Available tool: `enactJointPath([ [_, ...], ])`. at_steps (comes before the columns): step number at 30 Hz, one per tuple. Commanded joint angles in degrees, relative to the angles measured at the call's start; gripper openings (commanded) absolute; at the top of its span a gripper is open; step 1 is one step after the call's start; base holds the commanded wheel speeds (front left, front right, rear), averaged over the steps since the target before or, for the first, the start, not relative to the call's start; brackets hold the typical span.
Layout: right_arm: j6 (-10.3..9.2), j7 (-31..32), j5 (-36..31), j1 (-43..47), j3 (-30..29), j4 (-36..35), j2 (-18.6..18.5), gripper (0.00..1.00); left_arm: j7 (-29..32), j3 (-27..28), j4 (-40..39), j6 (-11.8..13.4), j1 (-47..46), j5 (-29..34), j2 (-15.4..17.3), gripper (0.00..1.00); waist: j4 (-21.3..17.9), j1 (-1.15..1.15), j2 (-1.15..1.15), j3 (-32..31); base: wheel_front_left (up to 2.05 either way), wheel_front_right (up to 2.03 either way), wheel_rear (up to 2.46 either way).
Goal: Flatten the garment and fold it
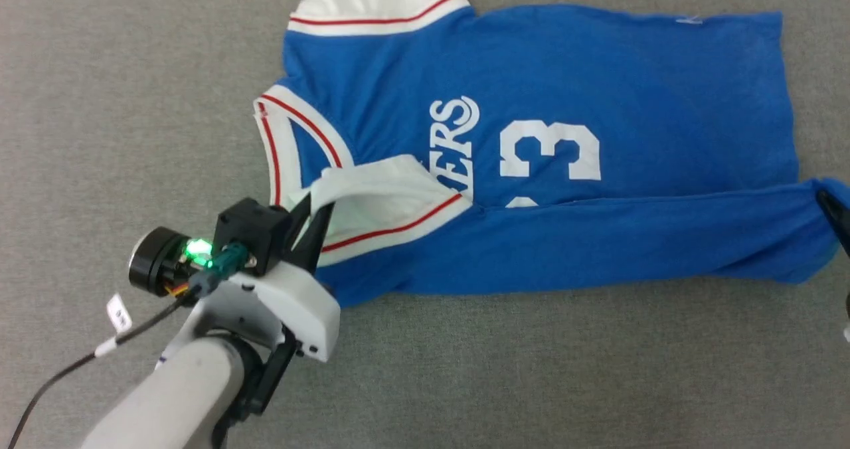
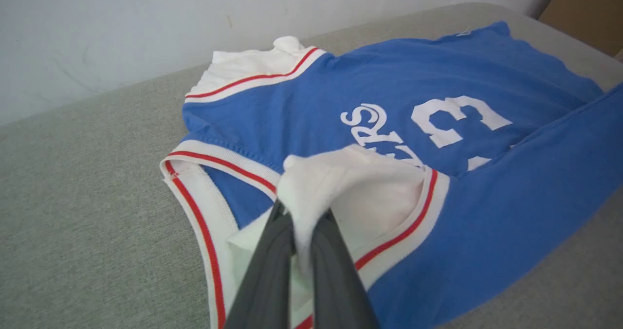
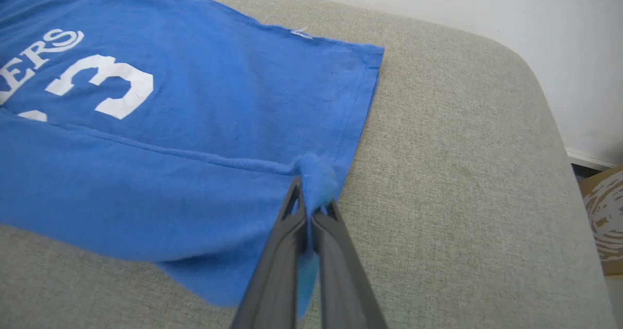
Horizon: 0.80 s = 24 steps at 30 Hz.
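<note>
My left claw (image 2: 302, 217) is clamped on the near white sleeve of the garment (image 1: 597, 84). The cloth is bunched over my fingers (image 2: 336, 270), so their tips are buried in it. My right claw (image 3: 309, 207) is pinched tight on the blue hem corner at the garment's right end. From the head, just a dark sliver of that claw shows at the right edge, the rest cut off.

The garment lies on the grey bench (image 1: 99, 70), collar to the left and hem to the right. Its near long side is folded over toward the far side. That fold and the sleeve hide the start of the white lettering, so I can read just "ERS". Near the 3, a white shape is buried except for a sliver. The far sleeve is cut off by the top of the head view. Past the bench's right end, a brown patterned box (image 3: 603, 217) is half out of frame and hard to make out.
</note>
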Motion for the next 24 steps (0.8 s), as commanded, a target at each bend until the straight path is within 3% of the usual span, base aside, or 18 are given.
enactJointPath([
  [1,-0.06,-0.1,-0.1,-2.2,1.3,1.4,-0.2,0.00,0.1,-0.2,1.7,-0.2,-1.3,0.6,-0.5,0.00,-1.2,-0.02,0.00,2.6,0.00,0.00,0.00],
  [13,-0.06,-1.7,3.5,-11.5,13.2,12.9,-1.6,0.00,-0.1,-2.3,13.2,-0.5,-5.4,1.5,-4.7,0.00,0.4,-0.02,0.00,5.2,0.00,0.00,0.00],
  [14,-0.06,-1.6,3.9,-11.9,13.9,13.6,-1.6,0.11,-0.2,-2.2,13.8,-0.3,-5.6,1.5,-5.0,0.00,0.4,-0.02,0.00,5.2,0.00,0.00,0.00],
  [15,-0.06,-1.7,4.2,-12.3,14.6,14.2,-1.6,0.65,-0.5,-2.0,14.3,0.0,-5.8,1.4,-5.3,0.00,0.3,-0.02,0.00,5.1,0.00,0.00,0.00],
  [16,-0.06,-2.2,4.3,-12.8,15.2,14.4,-1.7,1.00,-1.0,-1.7,14.5,0.3,-5.8,1.2,-5.6,0.00,0.3,-0.02,0.00,5.1,0.00,0.00,0.00],
  [17,-0.06,-2.8,4.4,-13.2,15.7,14.7,-1.8,1.00,-1.5,-1.3,14.6,0.6,-5.7,0.9,-6.0,0.11,0.2,-0.02,0.00,4.9,0.00,0.00,0.00],
  [18,-0.06,-3.3,4.7,-13.5,16.1,15.0,-2.0,1.00,-2.0,-1.0,14.6,0.8,-5.6,0.6,-6.2,0.37,0.2,-0.02,0.00,4.7,0.00,0.00,0.00],
  [19,-0.06,-3.3,4.7,-13.5,16.1,15.0,-2.0,1.00,-2.0,-1.0,14.6,0.8,-5.6,0.6,-6.2,0.37,0.2,-0.02,0.00,4.7,0.00,0.00,0.00],
  [21,-0.06,-4.5,5.4,-13.7,16.5,15.0,-2.2,1.00,-3.1,-0.4,14.1,1.1,-5.1,0.1,-6.5,1.00,0.2,-0.02,0.00,3.7,0.00,0.00,0.00],
  [24,-0.06,-6.2,6.9,-12.7,15.7,14.2,-2.7,1.00,-5.2,0.6,12.3,1.9,-3.3,-0.8,-6.7,1.00,0.2,-0.02,0.00,1.5,0.00,0.00,0.00],
])
